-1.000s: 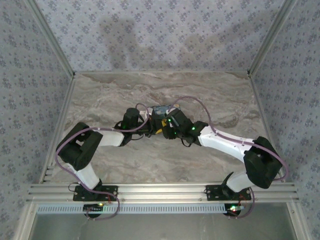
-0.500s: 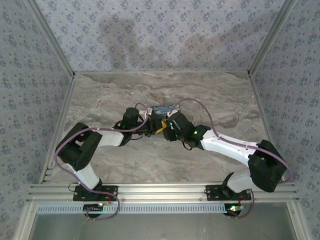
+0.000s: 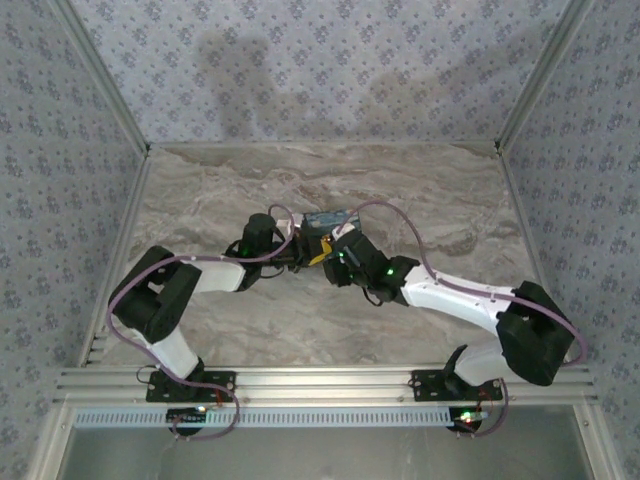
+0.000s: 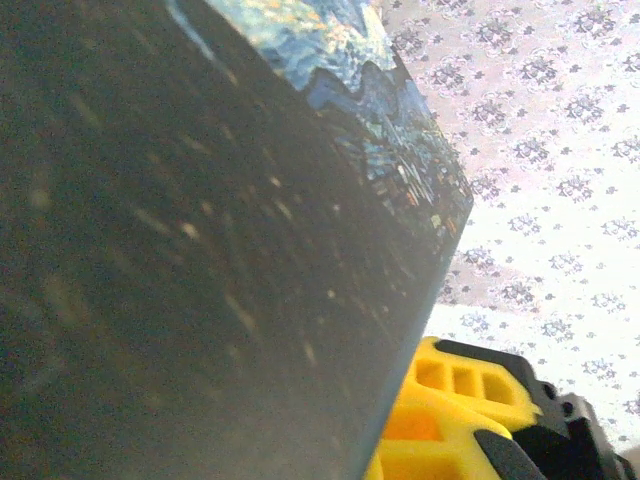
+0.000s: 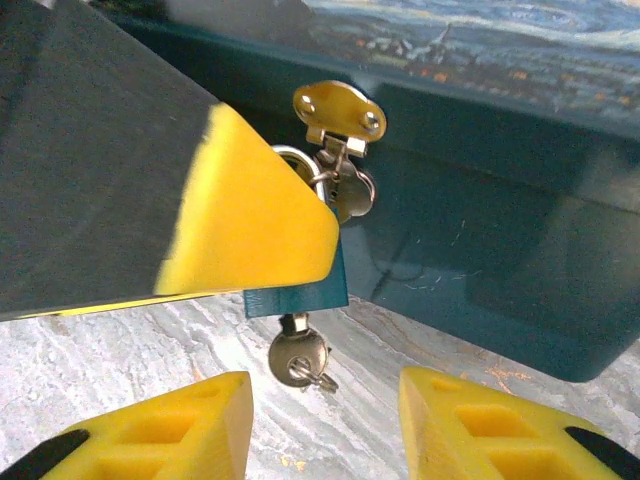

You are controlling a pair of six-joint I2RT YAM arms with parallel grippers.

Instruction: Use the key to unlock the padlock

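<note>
Nearest to me, my right gripper (image 5: pixel 325 388) is standing open, its two yellow fingers (image 5: pixel 165 425) spreading apart low over the marble table (image 5: pixel 120 340) and holding nothing. Just beyond the gap, the key (image 5: pixel 297 357) is sitting in the bottom of the padlock (image 5: pixel 300 292), its round head pointing down at the table with a small ring dangling off it. The padlock is hanging on the front of the box (image 5: pixel 480 250), its long axis running up and down, shackle end up and keyhole end down. I am seeing just the lower strip of its blue body, because one finger of my left gripper (image 5: pixel 262 232) is lying across the rest. Those left jaws are closed, but the second finger is hiding behind the lock, so I cannot tell whether I am actually pinching it. A sliver of the silvery shackle (image 5: pixel 292 158) is curving out above the finger toward the brass hasp (image 5: pixel 338 110), where some spare keys (image 5: pixel 352 192) are crowding in. From overhead both wrists are covering the lock, and the box (image 3: pixel 330 217) is peeking out behind them.
</note>
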